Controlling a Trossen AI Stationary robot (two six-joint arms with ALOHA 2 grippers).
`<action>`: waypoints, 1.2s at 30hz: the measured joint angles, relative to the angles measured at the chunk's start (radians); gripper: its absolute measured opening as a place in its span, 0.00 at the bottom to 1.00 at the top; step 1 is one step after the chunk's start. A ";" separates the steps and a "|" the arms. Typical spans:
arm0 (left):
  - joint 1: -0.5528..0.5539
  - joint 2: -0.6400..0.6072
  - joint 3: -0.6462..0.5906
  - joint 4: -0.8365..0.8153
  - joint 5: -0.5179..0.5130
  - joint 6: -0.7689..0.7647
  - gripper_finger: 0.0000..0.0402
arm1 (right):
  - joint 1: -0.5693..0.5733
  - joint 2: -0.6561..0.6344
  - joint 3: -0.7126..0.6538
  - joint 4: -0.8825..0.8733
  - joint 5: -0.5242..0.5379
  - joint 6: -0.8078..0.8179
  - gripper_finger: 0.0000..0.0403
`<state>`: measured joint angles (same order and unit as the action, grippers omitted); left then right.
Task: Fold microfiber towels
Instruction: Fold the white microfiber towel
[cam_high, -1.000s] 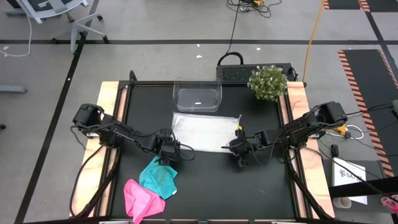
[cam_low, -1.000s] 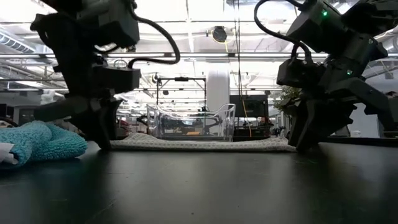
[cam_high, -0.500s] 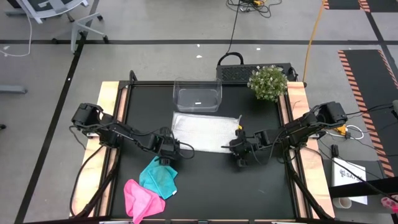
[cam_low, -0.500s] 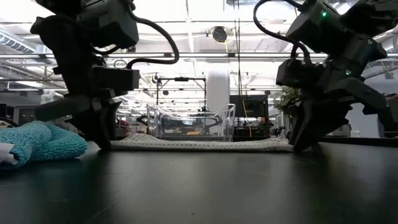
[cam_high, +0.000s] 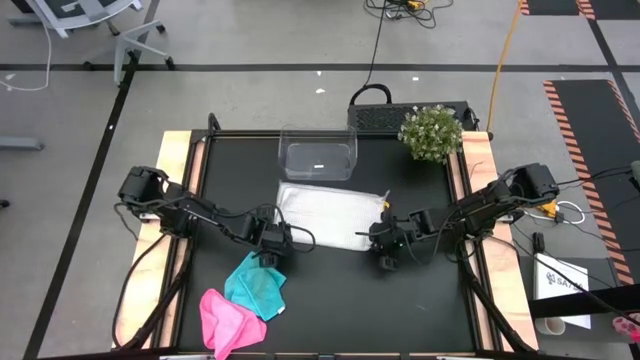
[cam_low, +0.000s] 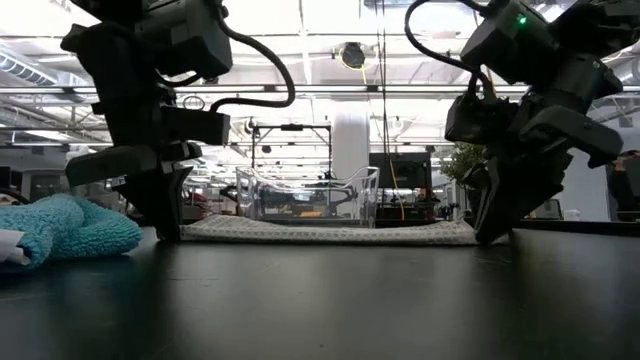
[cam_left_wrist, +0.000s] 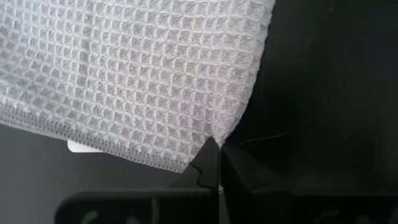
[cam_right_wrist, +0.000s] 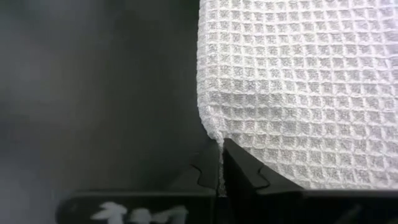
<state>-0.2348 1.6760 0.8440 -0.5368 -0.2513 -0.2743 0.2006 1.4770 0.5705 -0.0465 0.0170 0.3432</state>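
Grippers pinched the pale grey-white towel (cam_high: 328, 214) flat on the black table (cam_high: 420, 300): left gripper (cam_high: 277, 243) and right gripper (cam_high: 384, 243) each clamped a near corner.

The pale grey-white waffle-weave towel (cam_high: 328, 213) lies spread flat mid-table, both near corners pinched. The teal towel (cam_high: 257, 284) lies crumpled toward the front left, touching the crumpled bright pink towel (cam_high: 223, 317).
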 joint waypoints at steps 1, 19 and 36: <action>-0.001 0.000 0.000 -0.002 0.000 -0.008 0.01 | 0.007 -0.004 0.000 -0.005 0.000 0.001 0.01; -0.009 0.008 0.110 -0.061 0.211 -0.112 0.00 | 0.057 -0.088 -0.004 -0.066 -0.044 0.108 0.00; 0.105 0.002 0.276 -0.262 -0.042 -0.226 0.00 | 0.050 -0.366 -0.003 -0.222 0.129 0.351 0.00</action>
<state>-0.1294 1.6775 1.1202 -0.7991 -0.2932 -0.4999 0.2506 1.1113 0.5674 -0.2686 0.1458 0.6947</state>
